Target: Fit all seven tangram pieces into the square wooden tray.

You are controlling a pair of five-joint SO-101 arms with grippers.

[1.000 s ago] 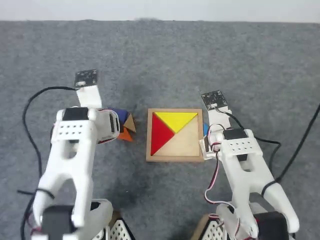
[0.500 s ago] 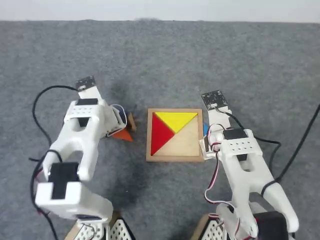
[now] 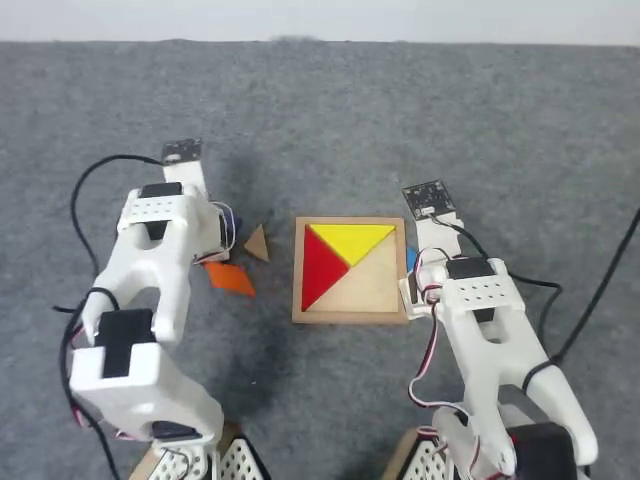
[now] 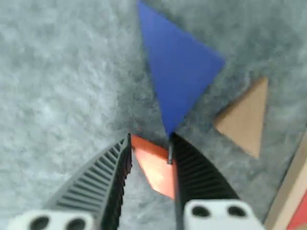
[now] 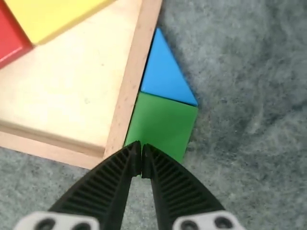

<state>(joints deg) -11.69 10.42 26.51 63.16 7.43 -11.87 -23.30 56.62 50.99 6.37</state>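
Noting the left gripper (image 4: 149, 139) with jaws standing part-way apart, clamping nothing. Finding the orange piece (image 4: 153, 167) lying flat on the grey mat (image 4: 57, 72) in the gap between the two fingers, partly tucked under one of them. Finding the dark blue triangle (image 4: 180, 81) just ahead of the fingertips, sharp corner pointing back at one fingertip and reaching the orange piece's edge; not confirming actual contact. Logging the tan triangle (image 4: 244, 120) ahead and off to that same finger's side, near the dark blue triangle but apart from it. Placing the tray (image 3: 350, 316) farther out on that side, past the tan triangle.

Noting the right gripper (image 5: 141, 146) with jaws pressed together at the tips, holding nothing. Finding the green square (image 5: 160, 124) directly ahead of the closed tips, flat on the mat, one side lying against the tray's outer rim. Finding the light blue triangle (image 5: 163, 72) just beyond the green square, touching its far edge and likewise lying against the rim.

Logging the yellow triangle (image 3: 350, 240) and the red triangle (image 3: 320, 265) seated inside the tray, meeting along one shared edge, well ahead of the right gripper and across bare wood from it. Counting two pieces inside the tray, five lying outside on the mat.
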